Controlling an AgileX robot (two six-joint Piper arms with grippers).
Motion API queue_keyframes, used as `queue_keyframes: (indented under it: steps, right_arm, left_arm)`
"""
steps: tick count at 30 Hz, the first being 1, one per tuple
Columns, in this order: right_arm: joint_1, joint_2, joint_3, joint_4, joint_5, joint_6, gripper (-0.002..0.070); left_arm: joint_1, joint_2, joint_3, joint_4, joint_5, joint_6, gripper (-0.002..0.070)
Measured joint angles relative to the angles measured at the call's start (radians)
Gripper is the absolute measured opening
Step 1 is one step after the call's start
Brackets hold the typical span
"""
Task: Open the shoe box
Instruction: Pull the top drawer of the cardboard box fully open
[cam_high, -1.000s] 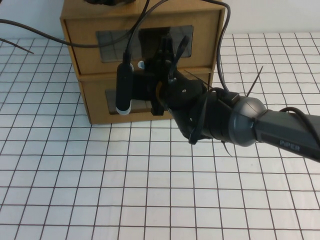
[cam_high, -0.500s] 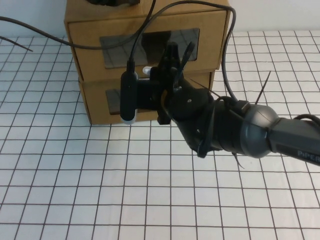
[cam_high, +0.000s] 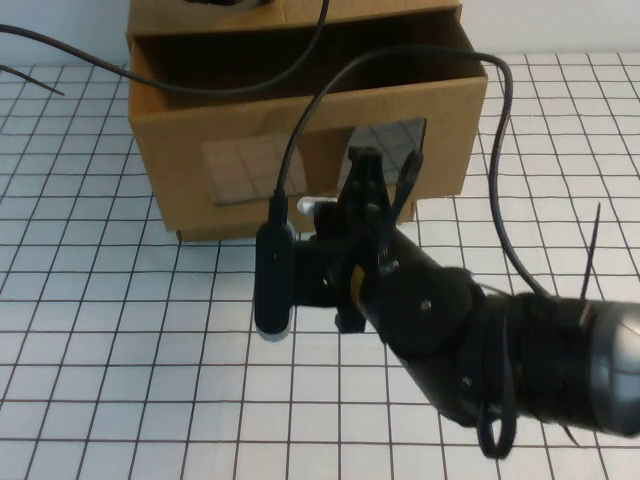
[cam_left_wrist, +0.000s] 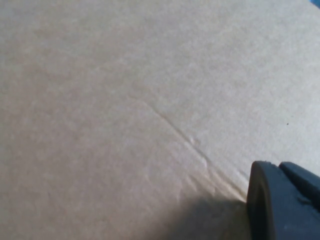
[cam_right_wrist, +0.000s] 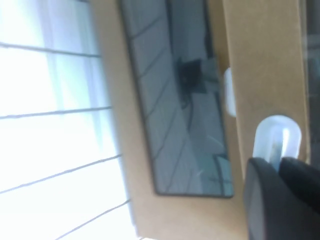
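— Gridded table (cam_high: 100, 380) holds our shoe box (cam_high: 400, 10), drawer (cam_high: 450, 150) out; overhead, right gripper (cam_high: 328, 210) meets its front.
— Its wrist view shows us a clamp on the knob (cam_right_wrist: 277, 134); left gripper (cam_left_wrist: 282, 200) faces cardboard; we cannot tell its state.

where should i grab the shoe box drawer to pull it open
Take the small pale knob at the middle of the drawer front, coming straight in from the robot's side. It is the only thing standing out from the flat cardboard face. The right gripper is shut on it there; the left gripper sits against the shoe box cardboard.
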Motion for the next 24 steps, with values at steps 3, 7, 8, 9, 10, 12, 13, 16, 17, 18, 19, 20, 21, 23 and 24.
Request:
queue_keyframes:
  steps: [3, 7, 8, 9, 10, 12, 13, 16, 17, 18, 19, 20, 21, 23, 24]
  right_arm:
    - [0.048, -0.042, 0.073, 0.004, 0.018, 0.019, 0.001]
    - [0.107, -0.085, 0.146, 0.015, 0.044, 0.091, 0.001]
    - [0.119, -0.089, 0.153, 0.015, 0.054, 0.121, 0.001]
    - [0.125, -0.093, 0.158, 0.015, 0.062, 0.142, 0.0011]
    - [0.133, -0.094, 0.158, 0.015, 0.071, 0.166, 0.0013]
    - [0.135, -0.094, 0.16, 0.017, 0.076, 0.211, 0.0023]
    - [0.135, -0.094, 0.16, 0.027, 0.078, 0.229, 0.0038]
    - [0.141, -0.101, 0.16, 0.092, 0.087, 0.254, 0.012]
    - [0.143, -0.108, 0.162, 0.111, 0.091, 0.259, 0.0161]
    - [0.146, -0.112, 0.162, 0.124, 0.091, 0.259, 0.0195]
    - [0.145, -0.12, 0.162, 0.134, 0.091, 0.261, 0.0235]
    - [0.149, -0.13, 0.162, 0.147, 0.093, 0.263, 0.0265]
    - [0.154, -0.137, 0.162, 0.155, 0.098, 0.263, 0.0283]
    - [0.172, -0.16, 0.162, 0.176, 0.118, 0.265, 0.0287]
    - [0.186, -0.171, 0.162, 0.184, 0.127, 0.265, 0.028]
  left_arm:
    - [0.0, 0.0, 0.0, 0.0, -0.002, -0.002, -0.0002]
    - [0.0, 0.0, 0.0, 0.002, -0.002, -0.006, -0.0002]
    - [0.0, 0.0, 0.0, 0.002, -0.002, -0.008, -0.0002]
    - [0.0, 0.0, 0.0, 0.003, -0.002, -0.008, -0.0002]
    - [0.0, 0.0, 0.0, 0.003, -0.003, -0.009, -0.0002]
    - [0.0, 0.0, 0.0, 0.003, -0.003, -0.009, -0.0002]
    - [0.0, 0.0, 0.0, 0.002, -0.003, -0.009, -0.0002]
    - [0.0, 0.0, 0.0, 0.0, -0.003, -0.01, -0.0002]
    - [0.0, 0.0, 0.0, 0.0, -0.003, -0.01, -0.0002]
    - [0.0, -0.001, 0.0, 0.0, -0.003, -0.01, -0.0002]
    - [0.0, -0.002, -0.003, 0.0, -0.003, -0.01, -0.0002]
    - [0.0, -0.002, -0.008, 0.0, -0.001, -0.01, -0.0002]
    - [0.0, -0.006, -0.012, 0.004, 0.002, -0.01, -0.0002]
    - [0.0, -0.012, -0.028, 0.015, 0.027, -0.01, -0.0002]
    - [0.0, -0.015, -0.037, 0.023, 0.043, -0.013, -0.0002]
